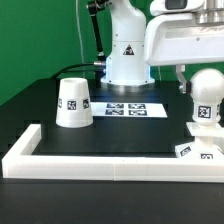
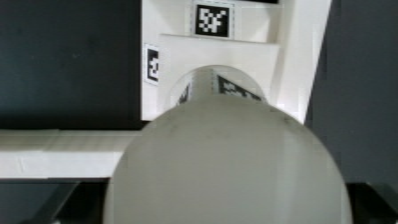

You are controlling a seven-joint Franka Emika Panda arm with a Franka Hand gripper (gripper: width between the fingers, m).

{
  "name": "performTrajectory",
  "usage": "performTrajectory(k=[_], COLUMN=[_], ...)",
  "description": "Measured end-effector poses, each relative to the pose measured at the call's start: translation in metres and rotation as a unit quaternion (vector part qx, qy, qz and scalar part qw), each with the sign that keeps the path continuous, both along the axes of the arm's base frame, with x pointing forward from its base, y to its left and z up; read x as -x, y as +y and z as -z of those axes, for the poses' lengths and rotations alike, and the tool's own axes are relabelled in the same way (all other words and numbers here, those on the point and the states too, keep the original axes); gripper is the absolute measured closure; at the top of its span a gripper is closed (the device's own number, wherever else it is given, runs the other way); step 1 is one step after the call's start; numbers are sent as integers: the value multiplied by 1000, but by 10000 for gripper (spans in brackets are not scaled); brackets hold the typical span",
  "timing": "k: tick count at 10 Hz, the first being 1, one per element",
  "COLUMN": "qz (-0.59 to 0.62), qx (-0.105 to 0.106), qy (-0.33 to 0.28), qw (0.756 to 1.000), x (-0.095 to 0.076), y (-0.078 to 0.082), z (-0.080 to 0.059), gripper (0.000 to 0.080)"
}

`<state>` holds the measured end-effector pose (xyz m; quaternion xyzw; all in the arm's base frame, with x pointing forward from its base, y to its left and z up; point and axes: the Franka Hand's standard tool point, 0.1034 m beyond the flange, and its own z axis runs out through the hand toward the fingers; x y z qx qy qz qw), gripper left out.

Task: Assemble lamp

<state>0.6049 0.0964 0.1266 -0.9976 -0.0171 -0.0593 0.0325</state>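
The ball-shaped bulb (image 1: 205,97) is upright at the exterior view's right, between the fingers of my gripper (image 1: 203,82). Its tagged neck points down, just over the flat square base (image 1: 198,151) near the front corner. I cannot tell whether it touches the base. In the wrist view the bulb (image 2: 222,150) fills the middle, my gripper (image 2: 217,205) is shut on it, and the tagged base (image 2: 267,60) shows beyond it. The cone shade (image 1: 74,103) stands on the table at the exterior view's left, wide end down, apart from the gripper.
The long white border bar (image 1: 100,160) runs along the table's front and turns back at the left; it also shows in the wrist view (image 2: 63,155). The marker board (image 1: 133,109) lies mid-table. The robot's white body (image 1: 128,50) stands behind it.
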Motion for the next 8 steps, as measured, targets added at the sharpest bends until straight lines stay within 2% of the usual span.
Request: performTrajectory(k=[3,7,8], qz=[137,306,363], qx=[-17,-36,-44], qy=[9,25,35], qw=[990,951,930], x=[0,2,2], y=[-1,1,1], z=[0,1,1], gripper=[220,220,220])
